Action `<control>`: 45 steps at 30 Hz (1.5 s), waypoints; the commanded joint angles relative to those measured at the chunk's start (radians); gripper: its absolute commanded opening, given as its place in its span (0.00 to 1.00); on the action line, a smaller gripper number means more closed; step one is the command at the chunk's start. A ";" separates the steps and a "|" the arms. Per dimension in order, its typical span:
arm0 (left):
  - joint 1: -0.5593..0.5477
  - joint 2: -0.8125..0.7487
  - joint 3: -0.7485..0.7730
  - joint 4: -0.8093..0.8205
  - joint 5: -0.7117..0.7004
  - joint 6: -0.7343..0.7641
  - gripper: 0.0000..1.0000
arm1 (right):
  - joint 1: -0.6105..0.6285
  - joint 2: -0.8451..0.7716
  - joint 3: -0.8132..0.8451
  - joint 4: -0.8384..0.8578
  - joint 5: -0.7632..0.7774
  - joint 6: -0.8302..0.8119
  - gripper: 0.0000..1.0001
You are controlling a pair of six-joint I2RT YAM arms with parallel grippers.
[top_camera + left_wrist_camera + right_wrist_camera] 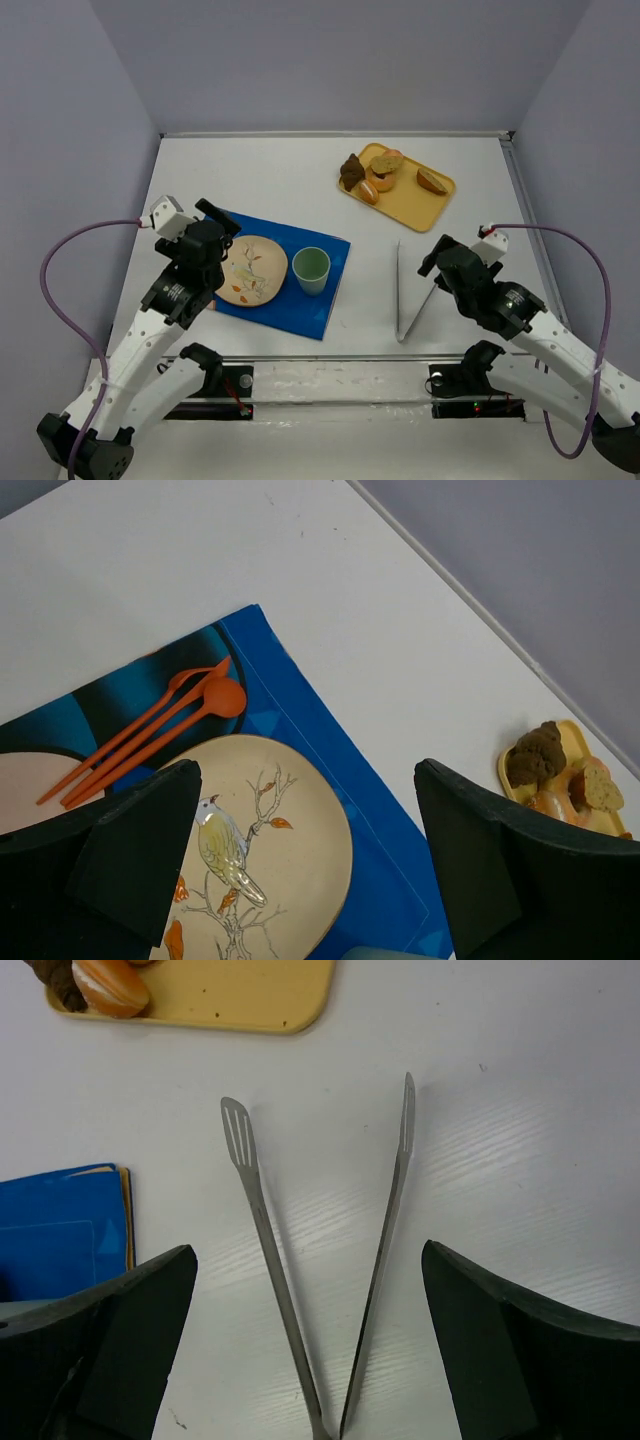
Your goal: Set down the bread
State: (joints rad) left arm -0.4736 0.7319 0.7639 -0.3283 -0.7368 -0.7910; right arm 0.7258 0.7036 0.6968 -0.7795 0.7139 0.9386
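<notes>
Several bread pieces [383,172] lie on a yellow tray [437,205] at the back right; part of them shows in the left wrist view [560,775] and the right wrist view [108,988]. A beige bird-painted plate [252,270] lies on a blue mat [310,300]; it also shows in the left wrist view [270,850]. Metal tongs [410,300] lie open on the table, also in the right wrist view [320,1260]. My left gripper [222,222] is open above the plate's left side. My right gripper [432,258] is open over the tongs' right arm.
A green cup [311,269] stands on the mat right of the plate. Orange cutlery [150,730] lies on the mat beside the plate. Grey walls enclose the table on three sides.
</notes>
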 commanded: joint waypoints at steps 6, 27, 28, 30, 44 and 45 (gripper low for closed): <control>0.006 0.032 -0.003 0.077 -0.029 0.012 0.99 | -0.003 -0.029 0.050 -0.040 -0.091 -0.053 1.00; 0.015 0.032 -0.035 0.140 0.017 0.053 0.99 | -0.003 0.508 0.029 0.025 -0.462 -0.035 1.00; 0.015 0.032 -0.035 0.140 0.017 0.055 0.99 | -0.003 0.522 0.026 0.038 -0.459 -0.035 1.00; 0.015 0.037 -0.034 0.140 0.020 0.056 0.99 | -0.003 0.565 0.020 0.072 -0.456 -0.032 1.00; 0.020 -0.008 -0.046 0.127 0.013 0.053 0.99 | -0.025 0.723 -0.036 0.195 -0.332 0.078 0.99; 0.020 -0.011 -0.046 0.123 0.005 0.049 0.99 | -0.025 0.724 -0.043 0.213 -0.330 0.081 0.98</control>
State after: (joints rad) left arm -0.4625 0.7414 0.7277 -0.2295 -0.6865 -0.7406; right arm 0.7193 1.3853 0.7033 -0.6601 0.3225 0.9810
